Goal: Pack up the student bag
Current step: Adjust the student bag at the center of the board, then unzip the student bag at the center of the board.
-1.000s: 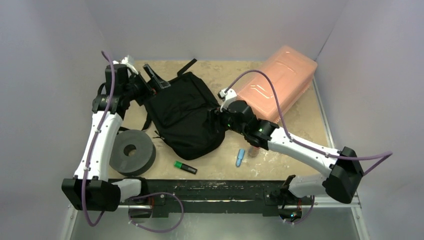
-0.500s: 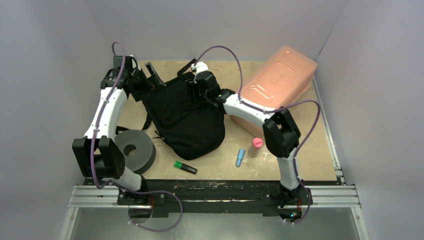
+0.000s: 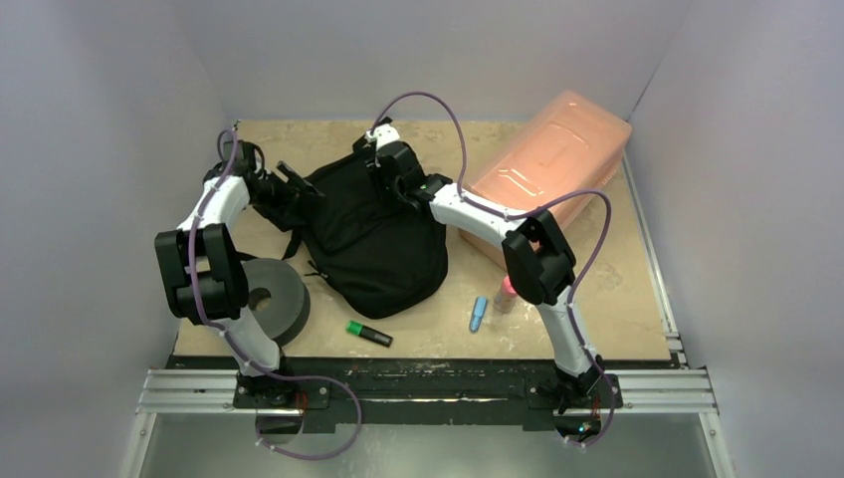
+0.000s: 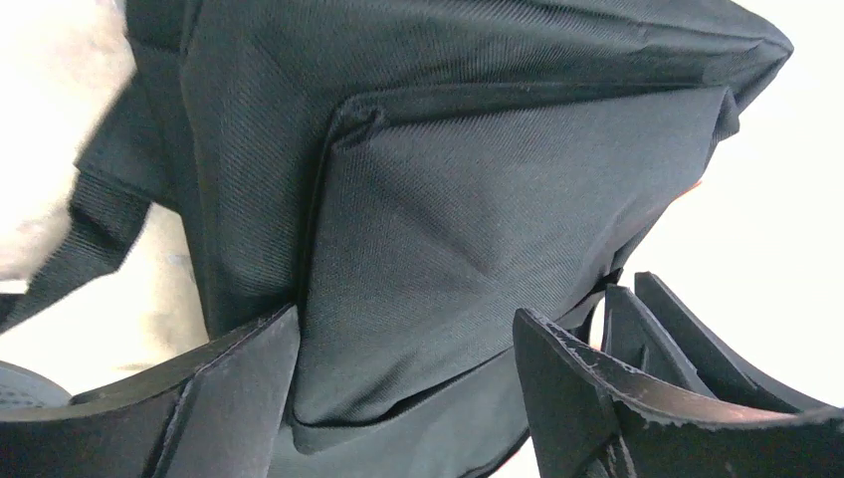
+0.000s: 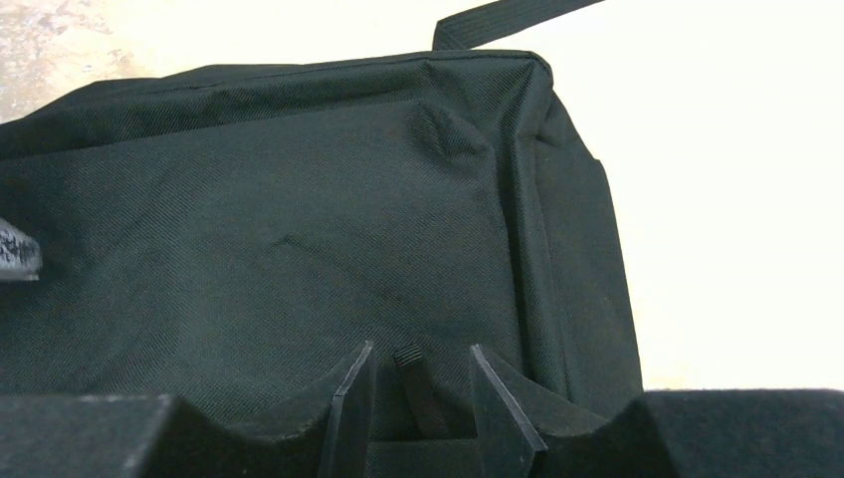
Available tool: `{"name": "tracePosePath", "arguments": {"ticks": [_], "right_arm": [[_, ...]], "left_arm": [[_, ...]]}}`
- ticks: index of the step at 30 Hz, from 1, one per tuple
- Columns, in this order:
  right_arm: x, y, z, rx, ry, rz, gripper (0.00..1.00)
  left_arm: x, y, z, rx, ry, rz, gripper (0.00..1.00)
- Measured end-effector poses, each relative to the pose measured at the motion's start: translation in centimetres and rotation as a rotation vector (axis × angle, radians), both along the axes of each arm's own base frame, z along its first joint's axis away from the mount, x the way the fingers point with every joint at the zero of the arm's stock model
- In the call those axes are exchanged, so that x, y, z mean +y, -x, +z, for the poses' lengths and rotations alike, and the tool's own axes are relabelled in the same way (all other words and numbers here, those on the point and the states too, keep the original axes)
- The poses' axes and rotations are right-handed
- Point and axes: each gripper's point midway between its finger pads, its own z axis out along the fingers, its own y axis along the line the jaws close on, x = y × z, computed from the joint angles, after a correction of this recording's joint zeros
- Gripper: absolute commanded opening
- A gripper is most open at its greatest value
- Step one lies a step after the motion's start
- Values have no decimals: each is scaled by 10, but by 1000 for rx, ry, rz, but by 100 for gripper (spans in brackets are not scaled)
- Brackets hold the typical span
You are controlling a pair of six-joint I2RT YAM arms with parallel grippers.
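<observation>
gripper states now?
Left gripper: open, bag fabric between.
Right gripper: narrowly open around a tab on the bag.

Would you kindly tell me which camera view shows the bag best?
The top external view: it shows nearly the whole bag, with its outline and straps. The left wrist view shows only a close-up fabric panel; the right wrist view, one side and a strap.

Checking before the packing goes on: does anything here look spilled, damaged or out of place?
Nothing looks spilled or damaged. The pink box lies at a slant in the far right corner, and a green-capped marker lies loose beside the student bag, not yet packed.
</observation>
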Motion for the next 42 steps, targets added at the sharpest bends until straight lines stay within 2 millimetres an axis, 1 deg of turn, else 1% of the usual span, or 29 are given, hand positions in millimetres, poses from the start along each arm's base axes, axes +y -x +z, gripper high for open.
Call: {"name": "tracePosePath", "arguments": {"ticks": [2,6,9,12,15,17,18,19,24,29,32,35,36,38,42], "right_arm": [[-1,0,0,-3,5,0,43],[-2,-2,0,-10,16,-2,47],[-2,-2,-3,-10,24,1,45],[-2,-2,-12,0,37,2,37],[-2,-2,-23,14,49,2,20],[-2,-2,-25,18,51,3,10],[-2,-2,-25,18,51,2,4],[-1,-2,-25,17,49,3,0],[0,-1,-25,24,40,3,0],[7,4,-25,52,-2,21,0],[15,10,-21,77,-50,39,0],[30,23,-12,108,-125,79,0],[37,28,-7,117,-154,97,0],[58,41,1,133,-222,153,0],[100,75,15,179,-349,291,0]], "left_arm": [[-6,4,-3,24,35,9,77],[-10,1,0,16,70,21,77],[-12,0,0,16,86,28,77],[-14,-2,-3,18,108,29,76],[-16,-3,-9,32,131,36,76],[-17,-3,-13,38,140,39,76],[-18,-4,-14,38,142,40,76],[-18,-3,-15,39,144,41,76],[-19,-5,-14,35,158,47,76],[-22,-5,-17,34,178,54,76],[-25,-5,-19,38,197,56,75],[-29,-5,-23,43,209,53,75],[-30,-5,-24,47,212,53,75],[-31,-5,-25,51,216,55,75],[-30,-5,-26,51,214,54,75]]}}
